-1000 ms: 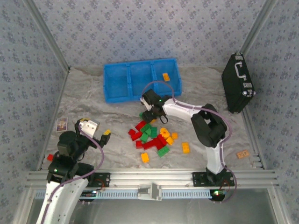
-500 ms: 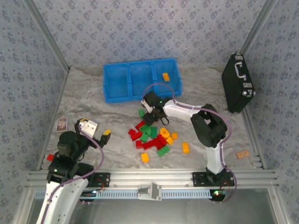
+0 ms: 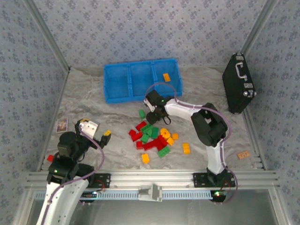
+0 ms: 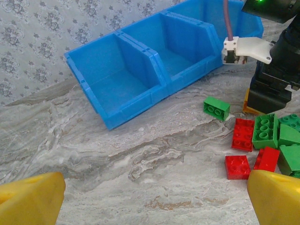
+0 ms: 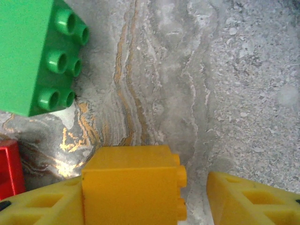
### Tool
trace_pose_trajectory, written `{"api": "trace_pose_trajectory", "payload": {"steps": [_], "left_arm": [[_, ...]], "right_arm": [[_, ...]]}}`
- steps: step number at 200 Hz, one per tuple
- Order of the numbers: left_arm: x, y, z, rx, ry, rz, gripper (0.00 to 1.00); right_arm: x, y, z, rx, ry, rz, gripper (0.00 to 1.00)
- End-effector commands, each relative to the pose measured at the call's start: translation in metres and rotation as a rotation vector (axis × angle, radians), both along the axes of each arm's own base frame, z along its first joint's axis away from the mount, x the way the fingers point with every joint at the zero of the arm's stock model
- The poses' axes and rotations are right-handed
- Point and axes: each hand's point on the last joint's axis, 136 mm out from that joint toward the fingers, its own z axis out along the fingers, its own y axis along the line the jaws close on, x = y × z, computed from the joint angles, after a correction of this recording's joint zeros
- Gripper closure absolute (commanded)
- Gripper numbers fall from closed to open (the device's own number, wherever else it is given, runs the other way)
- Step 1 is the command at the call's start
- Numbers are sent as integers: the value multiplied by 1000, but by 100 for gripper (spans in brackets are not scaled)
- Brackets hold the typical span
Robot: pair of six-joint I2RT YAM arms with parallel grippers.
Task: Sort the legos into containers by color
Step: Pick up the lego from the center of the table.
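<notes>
Progress: early. One orange brick (image 3: pixel 166 77) lies in the right compartment of the bright blue plastic three-compartment tray (image 3: pixel 123 96); the other two look bare. The rest of the red, green and orange-yellow plastic bricks (image 3: pixel 153 138) sit heaped on the marbled bench (image 3: pixel 89 101).

Right hand (image 5: pixel 145 199) straddles an orange-yellow brick (image 5: pixel 131 183), fingers apart and not yet clamped. A green brick (image 5: pixel 33 56) lies just beside it.

Left hand (image 4: pixel 154 201) is spread wide over bare bench. The black case with metal handle (image 3: pixel 238 86) stands well apart.

Bright, even light all round me; soft shadows under the bricks (image 3: pixel 152 138), my near fingertips (image 4: pixel 29 200) slightly blurred.
</notes>
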Motion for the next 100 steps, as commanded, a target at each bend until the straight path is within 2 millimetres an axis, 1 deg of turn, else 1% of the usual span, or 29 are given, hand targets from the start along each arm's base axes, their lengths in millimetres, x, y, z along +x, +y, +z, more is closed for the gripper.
{"api": "trace_pose_trajectory", "payload": {"steps": [1, 38, 71, 91, 100], "left_arm": [[-1, -4, 5, 6, -20, -28, 0], [-1, -4, 5, 5, -20, -29, 0], [-1, -4, 5, 6, -21, -29, 0], [-1, -4, 4, 7, -21, -29, 0], [-1, -4, 4, 8, -19, -31, 0]], "right_arm": [[4, 0, -3, -28, 5, 14, 38], [8, 4, -5, -31, 10, 23, 42], [9, 4, -6, -36, 12, 21, 49], [10, 2, 1, -39, 5, 15, 52], [10, 0, 9, -38, -1, 11, 54]]}}
